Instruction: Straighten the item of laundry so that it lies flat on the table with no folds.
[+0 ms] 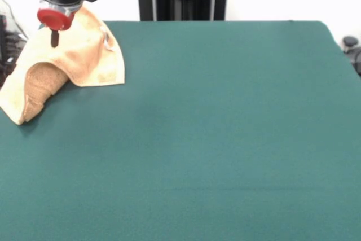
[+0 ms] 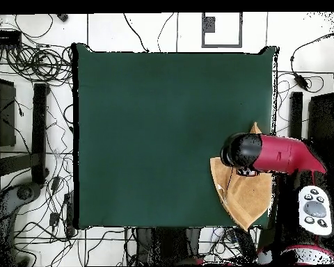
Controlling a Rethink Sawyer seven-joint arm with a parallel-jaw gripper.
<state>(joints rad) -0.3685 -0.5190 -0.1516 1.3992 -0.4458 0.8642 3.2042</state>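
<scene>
The table (image 1: 225,139), a wide green-felted surface, stretches away bare from the gripper on nearly every side. The item of laundry (image 1: 84,55), a tan terry towel, sits directly under and around the gripper at the table's corner, tented up into a peak with one end curling into a folded hump on the felt and part reaching the table's edge. The arm (image 2: 284,154) reaches in over that corner, wrist pointing down at a tilt. The gripper (image 1: 54,39) hovers open just above the towel's raised peak. This looks like the approach before a grasp; next, the cloth likely needs drawing toward open felt so the folded end unrolls flat.
</scene>
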